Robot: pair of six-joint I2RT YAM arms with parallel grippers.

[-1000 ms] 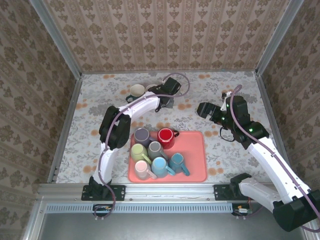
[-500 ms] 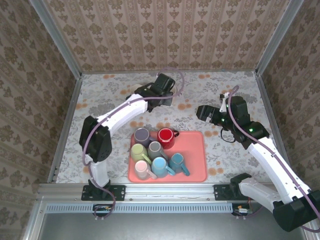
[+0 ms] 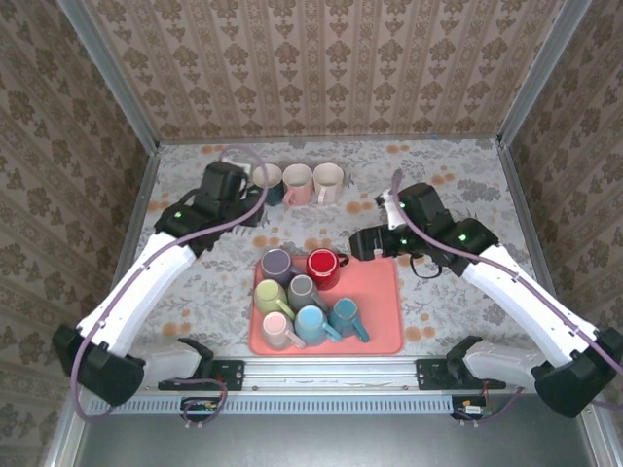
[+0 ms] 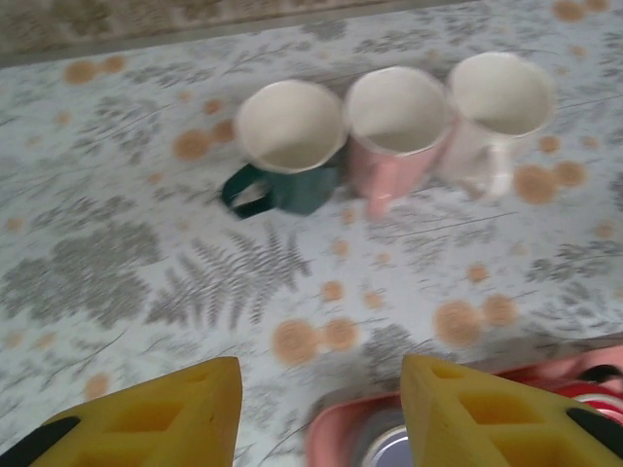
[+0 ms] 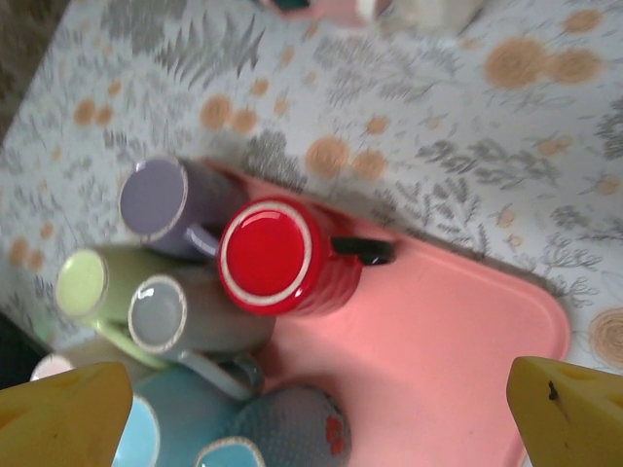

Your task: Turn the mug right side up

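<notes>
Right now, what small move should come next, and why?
Probably lower the right gripper onto the red mug: its jaws stand wide open above the tray, that mug sits bottom up there, and the left gripper holds nothing.

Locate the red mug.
In the top view the red mug stands upside down at the far edge of the pink tray, just right of the purple mug.

Left hand (image 4: 321,413) withdrew from 3 mugs (image 4: 394,126); right hand (image 5: 316,413) swung over red mug (image 5: 268,255).
</notes>
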